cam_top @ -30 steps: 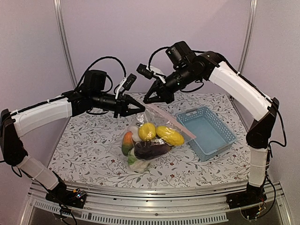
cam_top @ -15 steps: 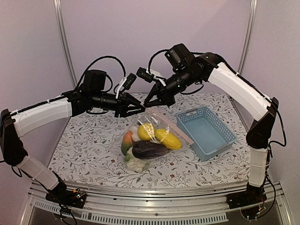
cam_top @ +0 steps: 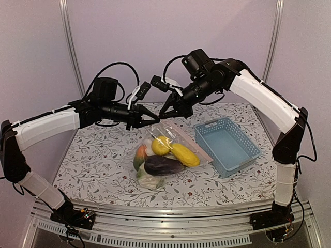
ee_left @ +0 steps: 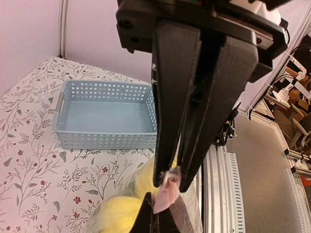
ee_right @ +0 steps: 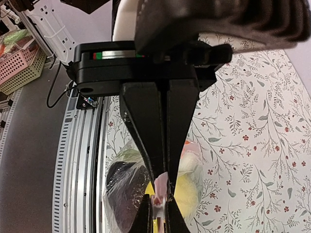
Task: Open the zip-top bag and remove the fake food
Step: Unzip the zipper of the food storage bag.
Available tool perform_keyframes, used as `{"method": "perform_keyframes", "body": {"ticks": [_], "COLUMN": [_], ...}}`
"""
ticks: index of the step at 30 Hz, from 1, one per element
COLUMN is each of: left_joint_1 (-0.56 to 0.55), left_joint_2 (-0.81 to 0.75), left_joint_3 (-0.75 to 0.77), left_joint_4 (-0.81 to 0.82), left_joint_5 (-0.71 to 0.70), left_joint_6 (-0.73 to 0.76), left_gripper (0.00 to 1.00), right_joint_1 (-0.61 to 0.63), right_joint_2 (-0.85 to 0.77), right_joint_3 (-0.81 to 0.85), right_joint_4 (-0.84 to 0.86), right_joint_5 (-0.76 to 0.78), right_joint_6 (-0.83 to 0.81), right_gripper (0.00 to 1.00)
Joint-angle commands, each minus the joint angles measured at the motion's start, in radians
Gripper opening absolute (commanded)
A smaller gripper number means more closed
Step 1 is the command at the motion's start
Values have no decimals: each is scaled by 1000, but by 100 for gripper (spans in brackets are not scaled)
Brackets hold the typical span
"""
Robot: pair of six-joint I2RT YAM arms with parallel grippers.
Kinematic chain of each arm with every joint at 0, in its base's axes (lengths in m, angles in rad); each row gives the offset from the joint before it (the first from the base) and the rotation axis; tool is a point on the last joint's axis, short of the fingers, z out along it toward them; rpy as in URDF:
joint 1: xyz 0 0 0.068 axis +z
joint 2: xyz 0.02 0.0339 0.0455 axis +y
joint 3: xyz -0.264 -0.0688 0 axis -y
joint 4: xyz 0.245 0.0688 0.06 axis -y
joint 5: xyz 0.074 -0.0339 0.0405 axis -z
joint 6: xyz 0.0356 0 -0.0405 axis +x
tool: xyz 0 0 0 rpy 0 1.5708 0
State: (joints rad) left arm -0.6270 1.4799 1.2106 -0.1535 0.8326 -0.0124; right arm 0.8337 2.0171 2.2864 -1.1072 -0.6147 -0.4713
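While left gripper [ee_left: 170,180] and right gripper [ee_right: 159,188] pinch the clear crinkly zip-top bag [cam_top: 176,135], opening is in hand; next, part them toward nine and three o'clock.

Light-blue perforated plastic basket [cam_top: 228,145] [ee_left: 104,118]: upright, open side up, toward the table's right edge, set askew to that edge. Table covering: white cloth with a floral sprig print [cam_top: 93,155]. Ribbed aluminium rail [cam_top: 155,214] along the near edge. Two metal posts [cam_top: 69,46] at the far corners.
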Motion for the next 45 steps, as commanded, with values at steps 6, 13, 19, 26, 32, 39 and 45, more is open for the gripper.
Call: {"method": "perform_keyframes", "body": {"ticks": [6,13,19,26,32,39,45], "left_joint_1": [42,83,115,127,139,142,147], "left_joint_2": [-46,-56,-67,-59,-59,-53,-46], "left_joint_3": [-12,-10,-7,-4,-3,-2,0], "left_joint_4": [60,65,59,45,40,23,22], "left_joint_5": [19,30,30,24,20,8,5], "left_joint_6": [-27,-34,-33,-29,-22,-6,-5], "left_gripper": [0,0,0,0,0,0,0], "right_joint_1": [5,-30,-61,-89,-115,-142,-152], "right_joint_2": [-75,-112,-163,-248,-316,-372,-405], "right_joint_3": [-134,-194,-294,-438,-556,-668,-732], "right_joint_4": [-61,-78,-78,-78,-78,-91,-121], "right_joint_5": [124,124,152,204,232,257,267], "right_joint_6": [-49,-53,-75,-97,-118,-143,-153], "right_gripper": [0,0,0,0,0,0,0]}}
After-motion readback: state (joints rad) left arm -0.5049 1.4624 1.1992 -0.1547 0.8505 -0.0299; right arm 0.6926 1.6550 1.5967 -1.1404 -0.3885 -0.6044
